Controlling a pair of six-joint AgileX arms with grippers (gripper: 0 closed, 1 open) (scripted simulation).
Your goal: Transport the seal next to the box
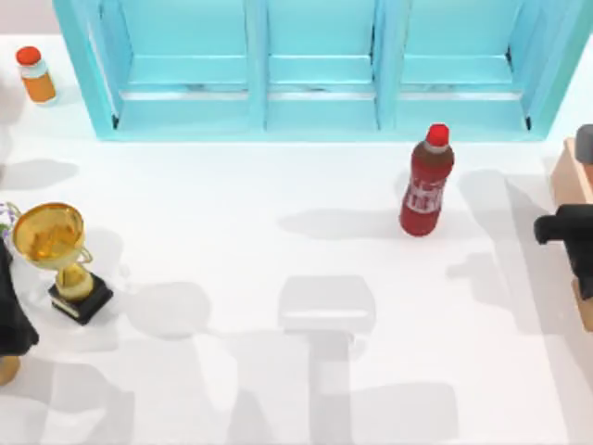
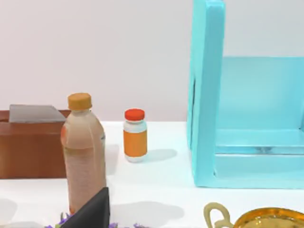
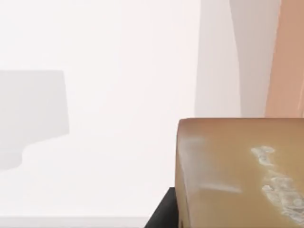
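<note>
light: bright, even, over the white tabletop [image 1: 232, 232]
shadows: soft grey; red bottle's [image 1: 426, 181] falls toward the left edge
glare: gold trophy [image 1: 51, 236] shines
blur: none

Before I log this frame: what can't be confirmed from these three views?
- Right gripper: top view's right edge and the arm hide its fingers.
- Seal: right wrist view cuts it off; grip unseen.
- Box: just a sliver at the top view's right edge.
- Left gripper: cropped at left edge.
</note>
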